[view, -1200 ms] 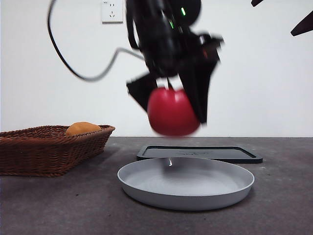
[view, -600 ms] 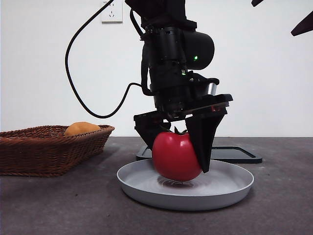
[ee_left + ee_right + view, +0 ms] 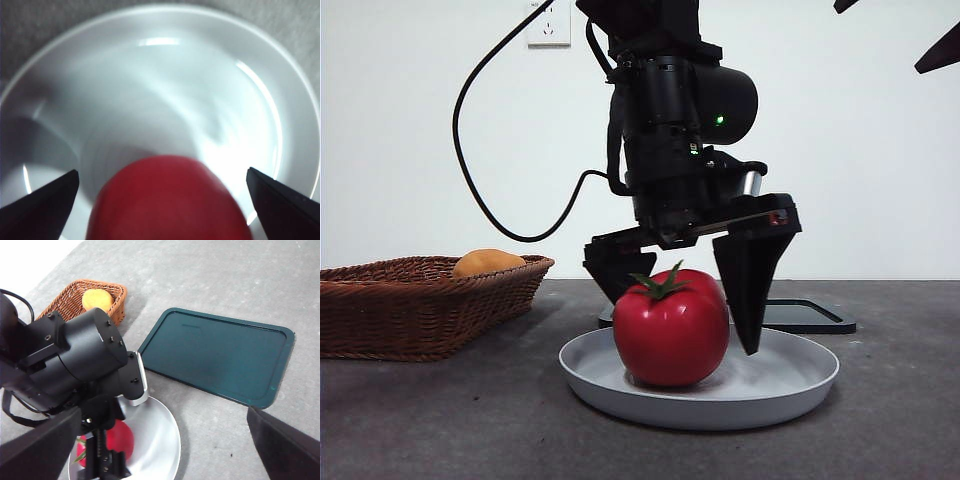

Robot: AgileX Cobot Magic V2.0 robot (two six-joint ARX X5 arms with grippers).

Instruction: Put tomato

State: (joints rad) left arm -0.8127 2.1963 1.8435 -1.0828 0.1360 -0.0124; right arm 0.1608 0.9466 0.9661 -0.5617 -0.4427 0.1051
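The red tomato [image 3: 670, 330] with a green stem lies tipped in the grey plate [image 3: 790, 385]. My left gripper [image 3: 682, 325] hangs straight down over it, open, one jaw on each side and apart from the fruit. In the left wrist view the tomato [image 3: 170, 200] lies between the spread jaws of the left gripper [image 3: 161, 171], over the plate [image 3: 150, 60]. The right wrist view shows the tomato [image 3: 122, 437] and plate [image 3: 165, 440] under the left arm. My right gripper [image 3: 164, 410] is open and waits high at the right.
A wicker basket [image 3: 420, 300] with an orange fruit [image 3: 488, 262] stands at the left. A dark green tray [image 3: 820, 315] lies flat behind the plate. The right wrist view shows the basket [image 3: 65, 302] and the tray [image 3: 220, 355] too.
My left gripper came down with the tomato, set it in the plate and opened its jaws. The tomato now lies free. The right arm has not moved.
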